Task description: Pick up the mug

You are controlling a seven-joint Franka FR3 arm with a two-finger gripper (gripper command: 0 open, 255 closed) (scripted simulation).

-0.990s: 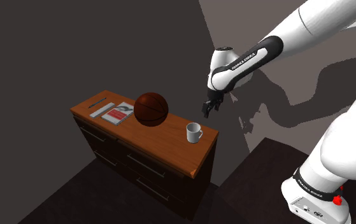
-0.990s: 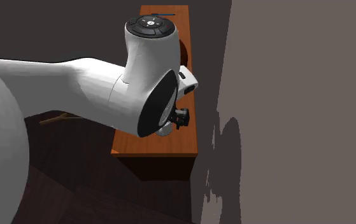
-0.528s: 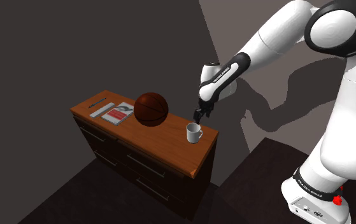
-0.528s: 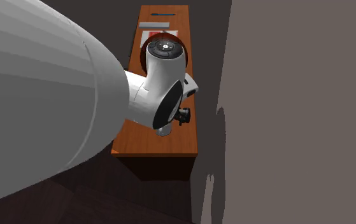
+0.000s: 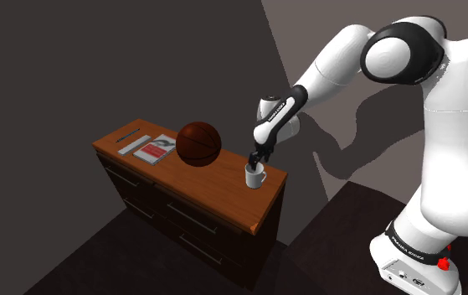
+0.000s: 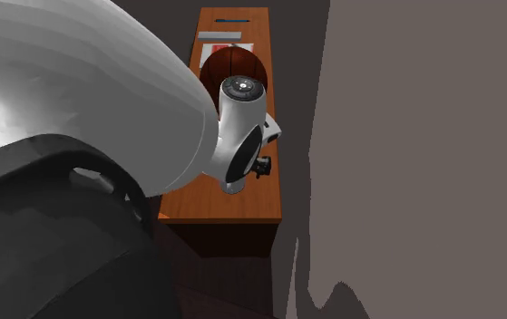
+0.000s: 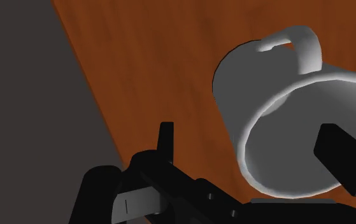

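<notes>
A white mug (image 5: 255,177) stands upright on the wooden dresser top (image 5: 215,194), near its right end in the shoulder view. My black gripper (image 5: 254,162) hangs just above the mug's rim, pointing down. In the wrist view the mug (image 7: 278,95) is seen from above, with its handle (image 7: 295,42) on the side away from the fingers. The gripper (image 7: 253,149) is open there. One finger (image 7: 165,141) is outside the mug wall and the other (image 7: 342,153) is over the opening. Neither touches the mug.
A dark brown basketball (image 5: 198,143) sits mid-dresser, to the left of the mug in the shoulder view. Beyond it lie a red-and-white book (image 5: 155,150), a grey flat bar (image 5: 133,144) and a thin dark pen (image 5: 127,134). A wall runs close behind the dresser (image 6: 242,207).
The arm has swung down and to the shoulder view's left, bringing the gripper from off the dresser's right end to just above the mug. The fingers stayed open. The mug has not moved.
</notes>
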